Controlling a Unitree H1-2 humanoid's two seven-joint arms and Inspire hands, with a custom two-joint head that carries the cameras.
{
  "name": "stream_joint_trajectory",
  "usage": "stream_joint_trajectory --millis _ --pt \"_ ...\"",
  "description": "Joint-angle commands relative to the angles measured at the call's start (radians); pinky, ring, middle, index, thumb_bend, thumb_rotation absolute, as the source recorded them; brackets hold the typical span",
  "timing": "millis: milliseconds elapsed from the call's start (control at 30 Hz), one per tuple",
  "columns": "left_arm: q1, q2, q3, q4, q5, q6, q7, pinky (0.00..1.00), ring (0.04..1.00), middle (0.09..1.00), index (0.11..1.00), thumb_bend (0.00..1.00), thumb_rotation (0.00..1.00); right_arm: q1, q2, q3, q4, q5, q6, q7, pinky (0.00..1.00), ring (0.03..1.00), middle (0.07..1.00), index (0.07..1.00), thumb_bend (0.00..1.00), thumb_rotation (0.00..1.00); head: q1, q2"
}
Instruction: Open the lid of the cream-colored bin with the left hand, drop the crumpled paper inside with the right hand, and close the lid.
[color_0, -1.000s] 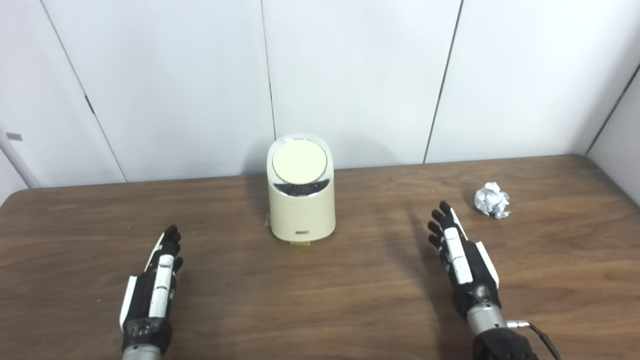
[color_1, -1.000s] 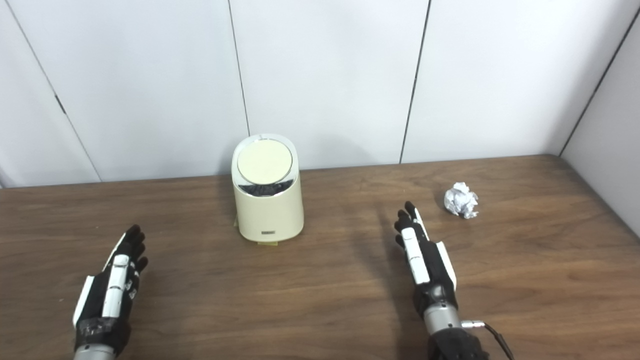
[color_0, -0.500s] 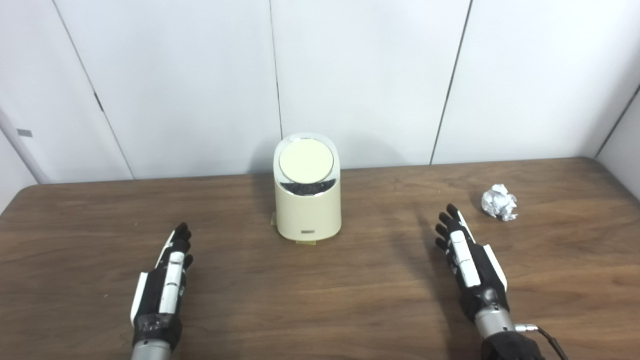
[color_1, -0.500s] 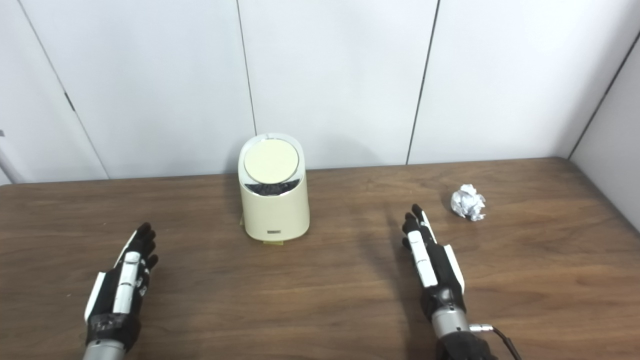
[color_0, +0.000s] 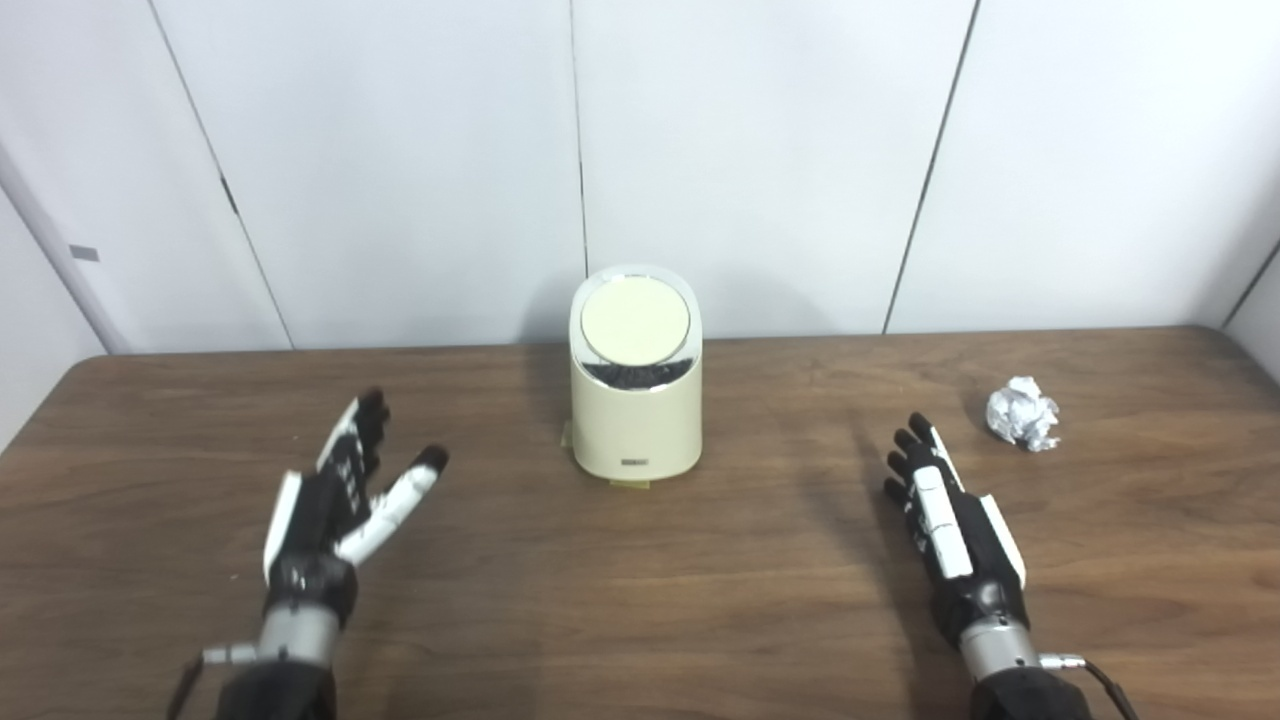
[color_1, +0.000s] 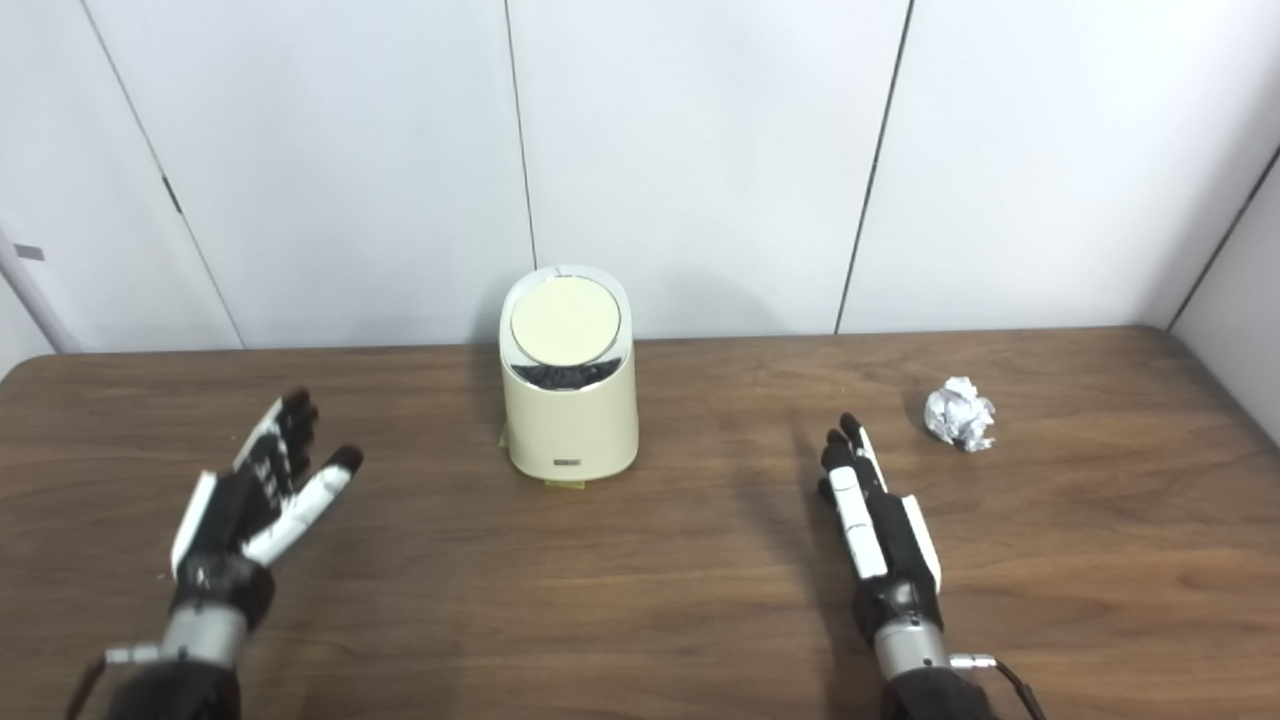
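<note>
Left eye view, cream-colored bin (color_0: 635, 420), round lid (color_0: 635, 322) shut, upright

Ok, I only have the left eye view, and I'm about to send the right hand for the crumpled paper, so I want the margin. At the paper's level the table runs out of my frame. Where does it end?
Observer: In the right eye view the table shows its right edge level with the crumpled paper, with a strip of bare wood between them.
Operator: And what is past that edge?
Observer: A grey side wall rises beyond it. I cannot tell whether it touches the table.
</note>
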Motion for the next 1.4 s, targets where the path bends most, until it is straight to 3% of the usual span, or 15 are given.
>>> stream_joint_trajectory --millis 0,200,300,433,533,667,833,1067,1267,1367 --pt "-0.083 0.040 -0.011 -0.037 0.044 0.011 -0.005 0.95 0.962 0.960 0.989 0.79 0.33 -0.031 -0.003 0.006 -0.013 -0.005 -0.029 0.009 0.94 0.963 0.978 0.994 0.62 0.91 -0.001 0.000" --pt "-0.240 0.117 -0.061 -0.007 0.115 0.088 -0.042 0.93 0.930 0.933 0.961 0.93 0.32 -0.032 -0.004 0.007 -0.004 -0.007 -0.032 0.010 0.94 0.960 0.977 0.994 0.62 0.90 0.004 -0.003" --pt "-0.302 0.147 -0.105 0.007 0.161 0.136 -0.081 0.90 0.919 0.932 0.962 0.91 0.30 -0.035 -0.007 0.008 0.007 -0.010 -0.037 0.012 0.94 0.962 0.978 0.996 0.61 0.90 0.007 -0.004" --pt "-0.386 0.166 -0.145 0.045 0.195 0.145 -0.160 0.90 0.937 0.949 0.966 0.92 0.22 -0.041 -0.010 0.013 0.017 -0.010 -0.039 0.017 0.93 0.965 0.981 1.000 0.58 0.92 0.010 -0.008" --pt "-0.469 0.155 -0.162 0.102 0.203 0.146 -0.194 0.95 0.963 0.958 0.971 0.92 0.15 -0.045 -0.011 0.020 0.021 -0.025 -0.036 0.012 0.93 0.967 0.982 1.000 0.59 0.93 0.011 -0.011" --pt "-0.561 0.155 -0.196 0.179 0.242 0.146 -0.240 0.92 0.953 0.953 0.960 0.94 0.13 -0.048 -0.006 0.023 0.018 -0.034 -0.028 0.007 0.93 0.966 0.976 0.993 0.57 0.93 0.007 -0.016" --pt "-0.671 0.162 -0.244 0.255 0.358 0.146 -0.398 0.90 0.978 0.984 0.981 0.91 0.17 -0.054 0.000 0.022 0.025 -0.032 -0.025 0.003 0.93 0.965 0.972 0.996 0.57 0.93 0.000 -0.021" --pt "-0.810 0.102 -0.255 0.376 0.563 0.146 -0.604 0.86 0.949 0.960 0.963 0.92 0.17 -0.052 0.008 0.029 0.026 -0.044 -0.019 -0.004 0.92 0.961 0.967 0.986 0.55 0.90 -0.008 -0.032" --pt "-0.892 0.052 -0.245 0.465 0.700 0.146 -0.690 0.85 0.933 0.948 0.943 0.92 0.15 -0.053 0.009 0.029 0.030 -0.037 -0.019 0.004 0.93 0.960 0.969 0.995 0.53 0.91 -0.011 -0.033" --pt "-0.910 0.034 -0.251 0.491 0.733 0.146 -0.692 0.85 0.919 0.932 0.926 0.92 0.12 -0.049 0.005 0.033 0.029 -0.040 -0.023 0.010 0.94 0.966 0.978 1.000 0.51 0.91 -0.009 -0.033"
